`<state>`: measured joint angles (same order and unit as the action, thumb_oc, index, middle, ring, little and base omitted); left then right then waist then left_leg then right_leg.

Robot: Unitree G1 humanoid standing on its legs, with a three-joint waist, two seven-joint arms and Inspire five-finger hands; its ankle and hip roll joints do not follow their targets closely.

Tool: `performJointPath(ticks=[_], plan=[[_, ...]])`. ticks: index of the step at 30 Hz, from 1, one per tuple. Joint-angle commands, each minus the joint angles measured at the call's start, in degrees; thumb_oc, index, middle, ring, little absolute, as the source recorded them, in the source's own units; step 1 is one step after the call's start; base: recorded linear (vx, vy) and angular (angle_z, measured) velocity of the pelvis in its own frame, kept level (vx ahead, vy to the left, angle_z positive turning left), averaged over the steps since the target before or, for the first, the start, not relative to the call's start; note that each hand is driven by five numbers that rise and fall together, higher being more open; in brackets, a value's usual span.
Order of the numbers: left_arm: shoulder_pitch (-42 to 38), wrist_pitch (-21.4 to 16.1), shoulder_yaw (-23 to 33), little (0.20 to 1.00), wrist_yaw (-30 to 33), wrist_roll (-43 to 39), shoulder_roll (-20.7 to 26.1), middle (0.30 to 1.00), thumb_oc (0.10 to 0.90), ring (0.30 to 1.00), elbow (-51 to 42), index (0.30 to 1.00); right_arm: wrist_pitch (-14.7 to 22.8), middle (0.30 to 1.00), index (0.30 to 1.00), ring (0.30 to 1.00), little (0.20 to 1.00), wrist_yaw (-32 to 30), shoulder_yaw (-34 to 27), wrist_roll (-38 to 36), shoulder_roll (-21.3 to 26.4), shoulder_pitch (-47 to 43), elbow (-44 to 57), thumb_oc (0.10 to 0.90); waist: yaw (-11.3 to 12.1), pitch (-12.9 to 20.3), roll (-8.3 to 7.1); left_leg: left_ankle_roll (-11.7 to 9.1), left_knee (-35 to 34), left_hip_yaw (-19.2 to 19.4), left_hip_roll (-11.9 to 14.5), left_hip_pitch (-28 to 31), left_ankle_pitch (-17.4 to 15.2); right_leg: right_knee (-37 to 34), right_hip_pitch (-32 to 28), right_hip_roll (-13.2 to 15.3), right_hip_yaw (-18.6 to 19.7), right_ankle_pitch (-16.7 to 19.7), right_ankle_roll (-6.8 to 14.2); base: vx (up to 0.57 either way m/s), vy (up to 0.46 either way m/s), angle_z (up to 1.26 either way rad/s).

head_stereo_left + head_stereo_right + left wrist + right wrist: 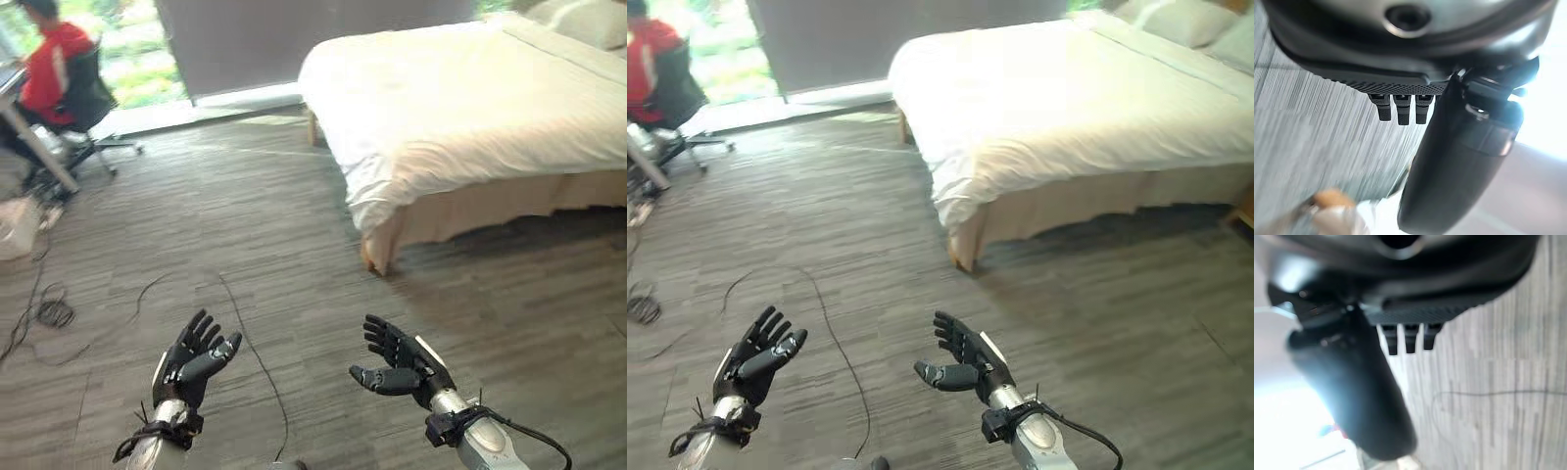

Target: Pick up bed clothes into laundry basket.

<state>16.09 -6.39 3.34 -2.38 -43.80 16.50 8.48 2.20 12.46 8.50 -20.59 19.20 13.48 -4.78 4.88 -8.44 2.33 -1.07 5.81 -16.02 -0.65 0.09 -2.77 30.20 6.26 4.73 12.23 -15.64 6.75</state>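
Both hands, left hand (194, 360) and right hand (402, 366), hover spread and empty above the grey wood-grain floor (245, 245), well apart from the white rumpled bedding (470, 108) on the bed ahead.

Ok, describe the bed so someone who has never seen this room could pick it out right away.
Look past the grey wood-look floor toward the far right of the room. The bed stands there, its white cover hanging over a beige skirt. It is the room's largest piece, far bigger than the office chair by the window.
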Motion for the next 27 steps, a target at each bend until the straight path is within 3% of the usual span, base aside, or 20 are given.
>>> performJointPath(ticks=[1,3,4,6,7,8,14,19,22,27], plan=[[-0.75,-6.65,1.10,0.900,1.24,7.29,0.95,0.900,0.800,0.900,-6.58,0.900,6.14,0.900,0.900,0.900,0.900,-3.31,-2.87,-3.23,0.94,-0.82,4.67,0.800,-0.07,2.42,-1.51,2.93,-2.38,-4.42,-5.40,-0.62,0.26,-22.48,-1.63,-3.22,-3.62,13.01,-2.17,0.02,-0.191,0.45],[0.13,-6.32,1.22,0.900,1.35,6.79,-0.19,0.900,0.800,0.900,-6.47,0.900,5.96,0.900,0.900,0.900,0.900,-3.18,-2.66,-4.97,1.08,-0.79,5.12,0.800,0.37,2.89,-2.02,2.64,-1.74,-5.01,-5.27,-1.15,-0.16,-23.99,-2.92,-2.70,-4.39,12.67,-2.68,0.05,-0.179,0.98],[1.69,-6.67,1.20,0.900,1.90,3.33,-2.92,0.900,0.800,0.900,-5.92,0.900,6.86,0.900,0.900,0.900,0.900,-4.59,-1.95,-4.16,1.55,-1.95,3.82,0.800,1.74,3.58,-3.00,2.01,-1.39,-4.73,-4.62,-1.30,-0.46,-28.50,-5.56,-2.53,-5.65,13.99,-3.09,0.07,-0.139,0.47],[1.71,-6.67,1.20,0.900,1.88,3.29,-2.93,0.900,0.800,0.900,-5.93,0.900,6.92,0.900,0.900,0.900,0.900,-4.60,-1.92,-4.16,1.57,-1.99,3.74,0.800,1.63,3.42,-2.93,2.01,-1.37,-4.84,-4.61,-1.11,-0.52,-28.87,-5.97,-2.52,-5.77,14.16,-3.11,0.04,-0.125,0.03],[1.21,-5.36,-1.33,0.900,1.63,3.24,-3.75,0.900,0.800,0.900,-3.28,0.900,7.41,0.900,0.900,0.900,0.900,-6.96,-3.77,-3.40,1.75,-1.68,3.11,0.800,1.12,2.58,-4.36,1.58,1.95,-0.89,-3.82,-3.04,-0.84,-30.98,-8.57,-1.94,-8.96,14.42,-3.73,0.00,-0.130,0.34],[0.93,-5.31,-1.79,0.900,2.02,4.39,-3.49,0.900,0.800,0.900,-3.08,0.900,7.45,0.900,0.900,0.900,0.900,-7.33,-4.04,-3.53,1.62,-1.53,3.02,0.800,0.76,2.37,-4.56,1.62,2.18,0.93,-3.63,-3.55,-0.87,-31.12,-8.88,-1.81,-10.09,14.41,-3.65,0.00,-0.130,0.90],[1.83,-4.75,-3.03,0.900,2.69,8.26,-2.35,0.900,0.800,0.900,-2.24,0.900,6.30,0.900,0.900,0.900,0.900,-7.38,-2.71,-2.94,0.47,-0.78,0.88,0.800,-0.06,4.76,-4.05,2.64,-5.64,-0.92,-3.68,-0.31,1.32,-31.22,-8.84,-2.66,-11.37,13.77,-3.79,0.02,-0.009,0.56],[2.70,-4.49,-2.41,0.900,3.48,8.60,-2.16,0.900,0.800,0.900,-0.57,0.900,5.75,0.900,0.900,0.900,0.900,-6.79,-1.20,-4.78,-0.90,-0.38,-1.03,0.800,0.13,5.59,-3.98,2.77,-7.49,-0.64,-3.49,0.75,1.92,-31.51,-9.07,-2.31,-11.34,13.69,-3.54,0.03,0.022,0.01],[2.25,-3.97,-3.03,0.900,3.61,8.00,-2.42,0.900,0.800,0.900,4.11,0.900,5.21,0.900,0.900,0.900,0.900,-7.34,0.92,-2.35,-0.54,-1.44,-7.56,0.800,0.57,5.28,-3.84,3.02,-8.82,-0.57,-3.45,1.31,2.46,-31.51,-8.70,-2.25,-10.89,14.09,-3.40,-0.01,0.031,-0.14],[2.20,-3.63,-3.72,0.900,3.79,13.85,-2.32,0.900,0.800,0.900,12.51,0.900,4.48,0.900,0.900,0.900,0.900,-8.76,1.51,0.63,-0.75,-1.26,-17.41,0.800,0.59,5.63,-3.75,3.12,-10.07,-0.22,-3.28,2.07,2.86,-31.99,-8.91,-2.11,-10.71,14.17,-3.07,0.00,0.019,-0.11]])
